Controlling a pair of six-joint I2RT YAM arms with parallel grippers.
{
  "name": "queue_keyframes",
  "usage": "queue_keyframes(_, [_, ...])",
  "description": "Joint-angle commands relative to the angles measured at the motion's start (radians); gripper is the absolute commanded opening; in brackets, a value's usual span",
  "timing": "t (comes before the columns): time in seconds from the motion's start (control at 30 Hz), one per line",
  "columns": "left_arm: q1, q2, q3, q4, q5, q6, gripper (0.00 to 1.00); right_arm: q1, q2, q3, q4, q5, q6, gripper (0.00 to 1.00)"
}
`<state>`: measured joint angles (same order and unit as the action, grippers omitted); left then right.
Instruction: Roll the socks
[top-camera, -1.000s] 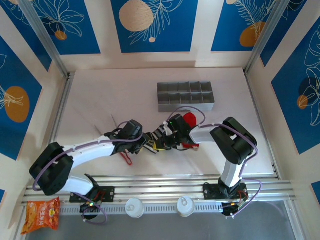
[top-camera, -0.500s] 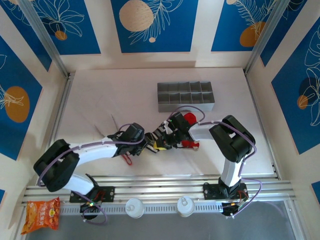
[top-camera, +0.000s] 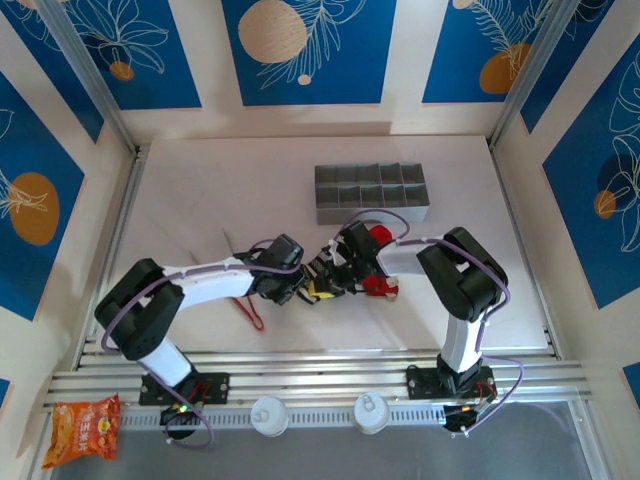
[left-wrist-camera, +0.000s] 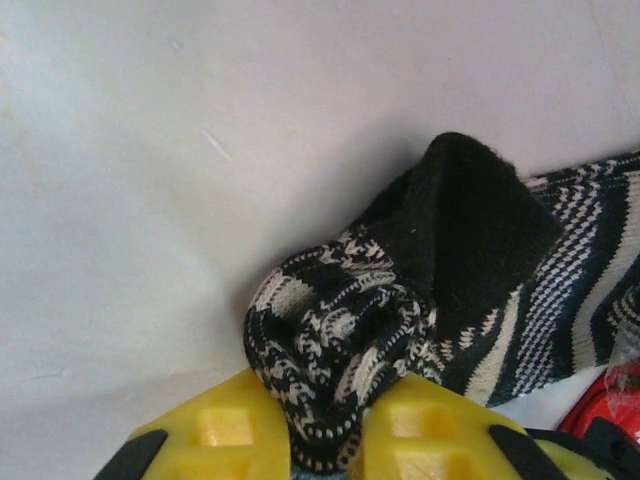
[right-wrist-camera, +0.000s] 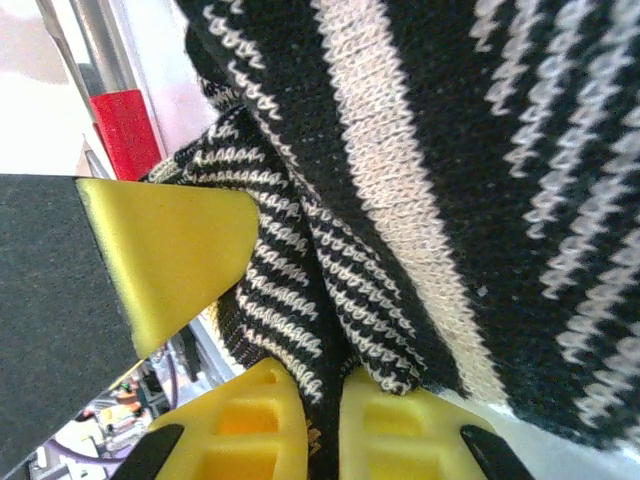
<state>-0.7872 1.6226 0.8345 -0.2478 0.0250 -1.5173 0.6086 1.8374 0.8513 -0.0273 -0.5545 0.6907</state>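
Note:
The black sock with grey-white stripes (top-camera: 322, 262) lies bunched at mid-table between my two grippers. My left gripper (top-camera: 297, 287) is shut on its crumpled, rolled-up end (left-wrist-camera: 335, 335), the fabric squeezed between the yellow fingers (left-wrist-camera: 215, 430). My right gripper (top-camera: 337, 268) pinches a fold of the same sock (right-wrist-camera: 420, 150) from the other side, its pads (right-wrist-camera: 400, 420) closed tight on the knit. The red sock (top-camera: 378, 238) sits just right of the right gripper, partly hidden by the arm. A further red patch (top-camera: 381, 287) shows below that arm.
A grey divided organiser tray (top-camera: 372, 193) stands behind the socks. Thin red-handled tongs (top-camera: 254, 314) lie under the left forearm. An orange snack bag (top-camera: 85, 427) lies off the table at the near left. Walls close in on three sides.
The left gripper has come down a little, closing its fingers and bunching the striped sock tighter. The left elbow swung right. The right gripper barely moved.

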Motion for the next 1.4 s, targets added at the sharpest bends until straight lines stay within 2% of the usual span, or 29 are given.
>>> queue_keyframes(0.0, [-0.012,0.117,-0.015,-0.251,0.082,-0.007,0.08,0.031,-0.002,-0.035,-0.157,0.299,-0.129,0.12])
queue_keyframes(0.13, [-0.013,0.148,0.035,-0.349,0.092,-0.003,0.04,0.111,-0.189,-0.123,-0.049,0.455,-0.249,0.41])
queue_keyframes(0.17, [-0.012,0.154,0.046,-0.360,0.095,-0.006,0.04,0.127,-0.237,-0.152,-0.013,0.487,-0.266,0.46])
queue_keyframes(0.37, [-0.015,0.197,0.110,-0.419,0.112,-0.015,0.02,0.206,-0.418,-0.271,0.148,0.587,-0.337,0.52])
queue_keyframes(0.53, [-0.019,0.244,0.203,-0.521,0.108,0.004,0.01,0.336,-0.493,-0.349,0.302,0.774,-0.456,0.57])
queue_keyframes(0.8, [-0.019,0.268,0.235,-0.548,0.127,0.011,0.00,0.408,-0.382,-0.264,0.264,0.926,-0.597,0.59])
queue_keyframes(0.97, [-0.017,0.263,0.231,-0.534,0.144,0.000,0.01,0.437,-0.287,-0.224,0.243,0.993,-0.596,0.57])
queue_keyframes(1.27, [-0.003,0.244,0.197,-0.501,0.194,-0.051,0.00,0.484,-0.174,-0.203,0.169,1.104,-0.493,0.46])
queue_keyframes(1.37, [0.002,0.234,0.171,-0.472,0.225,-0.079,0.00,0.488,-0.143,-0.179,0.139,1.122,-0.495,0.33])
